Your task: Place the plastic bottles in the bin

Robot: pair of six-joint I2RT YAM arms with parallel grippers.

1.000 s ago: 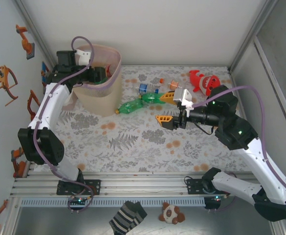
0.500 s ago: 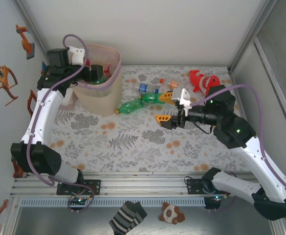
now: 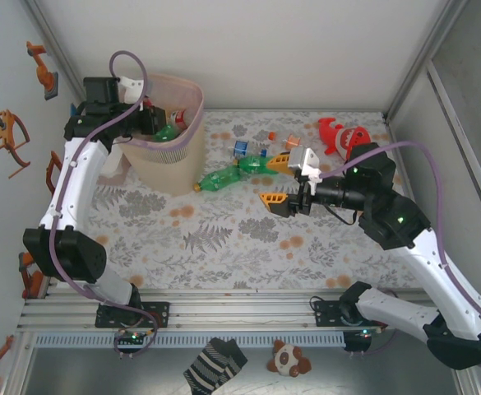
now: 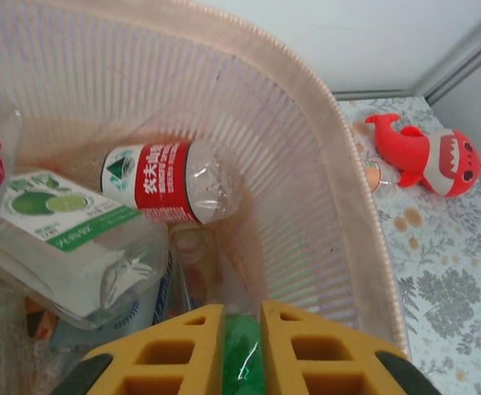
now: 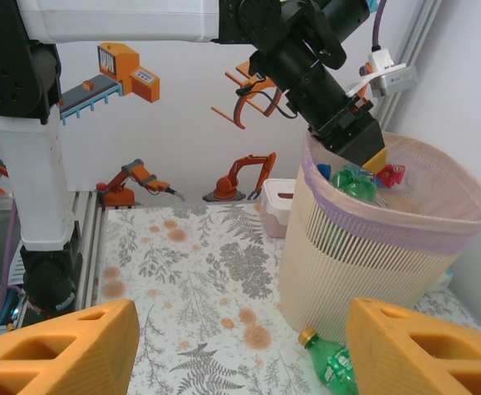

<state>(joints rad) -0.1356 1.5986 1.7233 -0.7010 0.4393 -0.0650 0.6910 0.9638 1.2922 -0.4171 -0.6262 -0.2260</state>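
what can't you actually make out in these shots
- Left wrist view: the green bottle in the bin is mostly hidden by the left gripper.
- Top view: the left arm and rim hide most of the bin's contents.
- Right wrist view: the bottom edge cuts off a table bottle.
- Top view: the loose bottles' labels are too small to read.
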